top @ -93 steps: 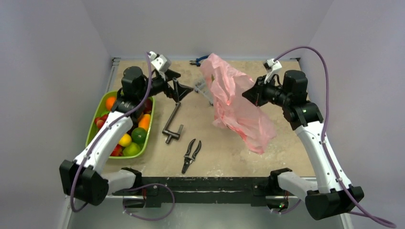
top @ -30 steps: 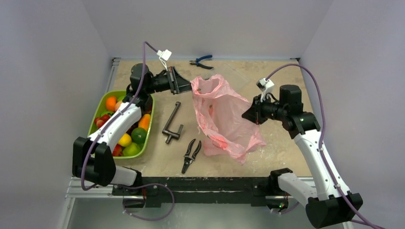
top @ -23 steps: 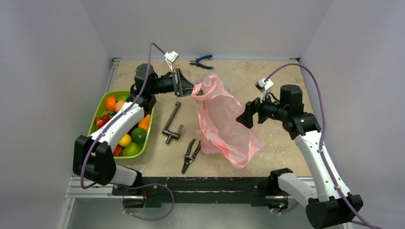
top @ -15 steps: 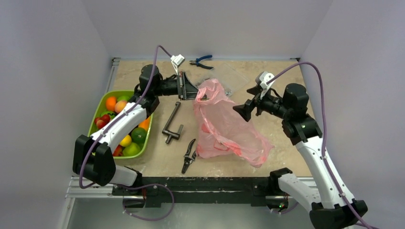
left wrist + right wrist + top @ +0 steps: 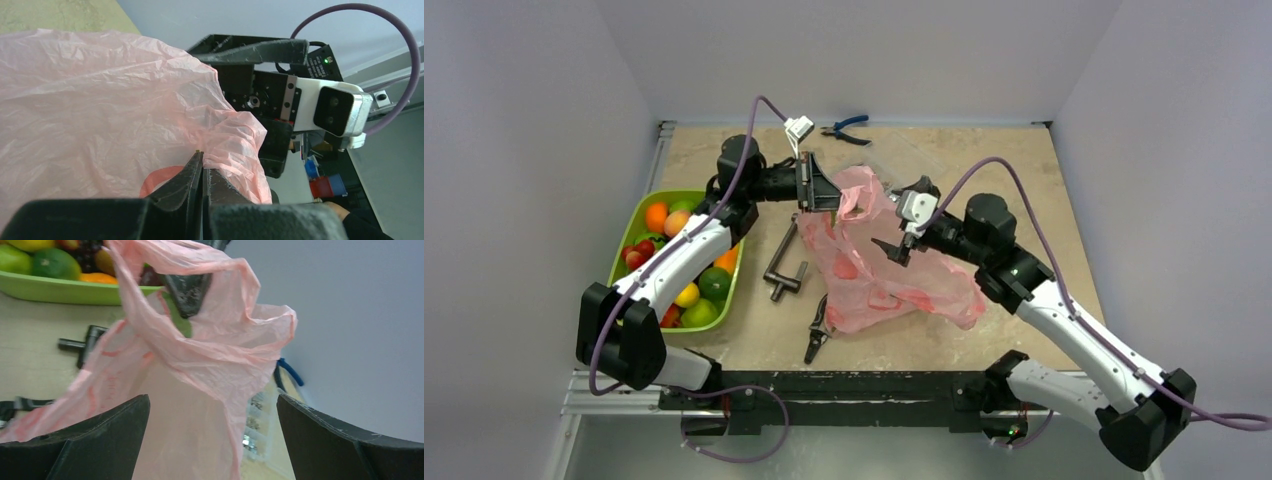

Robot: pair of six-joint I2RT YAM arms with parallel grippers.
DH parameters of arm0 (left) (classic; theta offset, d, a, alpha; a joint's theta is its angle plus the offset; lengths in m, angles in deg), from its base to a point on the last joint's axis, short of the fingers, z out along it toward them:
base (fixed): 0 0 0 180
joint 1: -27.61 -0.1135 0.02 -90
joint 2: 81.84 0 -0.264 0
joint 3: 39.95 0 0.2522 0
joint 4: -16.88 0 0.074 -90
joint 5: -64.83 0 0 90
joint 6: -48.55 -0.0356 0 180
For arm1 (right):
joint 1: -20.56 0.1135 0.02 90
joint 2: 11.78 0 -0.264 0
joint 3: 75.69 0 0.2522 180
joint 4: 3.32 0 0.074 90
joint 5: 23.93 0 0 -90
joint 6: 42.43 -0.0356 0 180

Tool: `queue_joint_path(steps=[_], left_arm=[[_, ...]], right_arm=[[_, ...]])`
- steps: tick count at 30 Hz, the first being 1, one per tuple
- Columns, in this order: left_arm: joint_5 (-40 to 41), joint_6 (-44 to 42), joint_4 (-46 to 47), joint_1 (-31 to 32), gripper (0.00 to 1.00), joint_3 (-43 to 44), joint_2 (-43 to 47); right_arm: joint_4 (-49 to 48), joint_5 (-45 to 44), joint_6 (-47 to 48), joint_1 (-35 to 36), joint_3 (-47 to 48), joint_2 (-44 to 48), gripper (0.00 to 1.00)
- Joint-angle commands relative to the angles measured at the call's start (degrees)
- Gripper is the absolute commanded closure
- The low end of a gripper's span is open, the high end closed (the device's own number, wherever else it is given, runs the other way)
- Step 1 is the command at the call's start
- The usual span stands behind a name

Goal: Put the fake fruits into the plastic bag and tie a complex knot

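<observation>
The pink plastic bag (image 5: 879, 285) lies slumped on the table, its upper rim held up by my left gripper (image 5: 831, 197). In the left wrist view that gripper (image 5: 202, 156) is shut on a fold of the bag (image 5: 100, 100). My right gripper (image 5: 892, 220) hovers open just right of the raised rim, holding nothing. In the right wrist view the bag (image 5: 210, 355) hangs in front of its wide-spread fingers (image 5: 102, 432). The fake fruits (image 5: 686, 262) fill the lime-green tray (image 5: 624, 250) at the left. No knot shows.
A black T-handle tool (image 5: 782, 258) lies between tray and bag. Black pliers (image 5: 819, 330) poke out from under the bag's near edge. Blue-handled pliers (image 5: 844, 128) lie at the far edge. A clear plastic box (image 5: 256, 422) sits behind the bag.
My right gripper let go of the bag, opened wide and swung left over it. The bag sagged onto the table. My left gripper shifted slightly right and closed on the rim.
</observation>
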State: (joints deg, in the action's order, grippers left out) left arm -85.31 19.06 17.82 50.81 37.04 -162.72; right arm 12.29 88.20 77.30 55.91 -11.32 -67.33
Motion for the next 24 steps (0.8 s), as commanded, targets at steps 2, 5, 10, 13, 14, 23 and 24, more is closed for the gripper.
queue_joint_path(steps=[2,5,10,13,14,23,24], left_arm=[[-4.12,0.77,2.48,0.90,1.00,1.65,0.63],[-5.39,0.59,2.04,1.86,1.00,1.71,0.72],[-7.26,0.81,0.88,2.73,1.00,2.49,0.47],[-8.87,-0.38,-1.22,1.58,1.00,3.76,0.53],[-9.13,-2.02,-2.85,0.63,1.00,4.52,0.79],[2.98,-42.96,-46.48,-9.83,1.00,19.85,0.65],[3.26,-45.97,-49.16,-10.03,1.00,20.26,0.35]], right_arm=[[-21.15,-12.77,7.31,0.69,-5.11,-1.34,0.01],[-28.54,-10.48,9.78,0.75,-7.50,-3.30,0.01],[-33.97,-3.67,11.62,0.72,-7.69,-6.73,0.19],[-26.54,3.69,10.59,0.25,-4.90,-5.58,0.62],[-21.05,6.78,10.57,-0.52,-3.42,-4.61,0.74],[20.81,20.75,12.21,-10.21,8.82,-2.05,1.00],[24.76,22.48,11.48,-12.28,10.90,-3.42,1.00]])
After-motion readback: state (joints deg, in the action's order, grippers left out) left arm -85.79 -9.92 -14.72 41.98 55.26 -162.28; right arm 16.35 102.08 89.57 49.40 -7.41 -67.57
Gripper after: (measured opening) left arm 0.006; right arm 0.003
